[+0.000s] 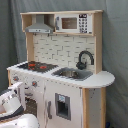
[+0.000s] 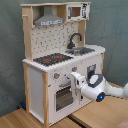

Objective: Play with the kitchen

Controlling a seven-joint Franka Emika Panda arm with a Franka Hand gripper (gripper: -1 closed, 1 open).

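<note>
The kitchen (image 1: 65, 55) (image 2: 55, 50) is a tall white and light-wood toy, upright in both exterior views. It has a black-red hob (image 1: 34, 65) (image 2: 52, 59), a black faucet (image 1: 85, 59) (image 2: 75, 40) over the sink (image 1: 72, 74) (image 2: 82, 50), a grey hood (image 1: 40, 25) (image 2: 49, 20) and a small microwave (image 1: 72, 23) (image 2: 75, 11). My white gripper (image 2: 76, 82) (image 1: 19, 90) is close against the kitchen's front. It sits just below the knobs (image 2: 56, 76), at the upper corner of the windowed oven door (image 2: 64, 95). My arm hides part of that door in the first exterior view.
A grey curtain (image 1: 115, 60) hangs behind the kitchen. The toy stands on light-wood boards (image 2: 20, 120). A cupboard door with a dark panel (image 1: 62, 106) sits below the sink. My arm comes in from the second exterior view's right (image 2: 112, 90).
</note>
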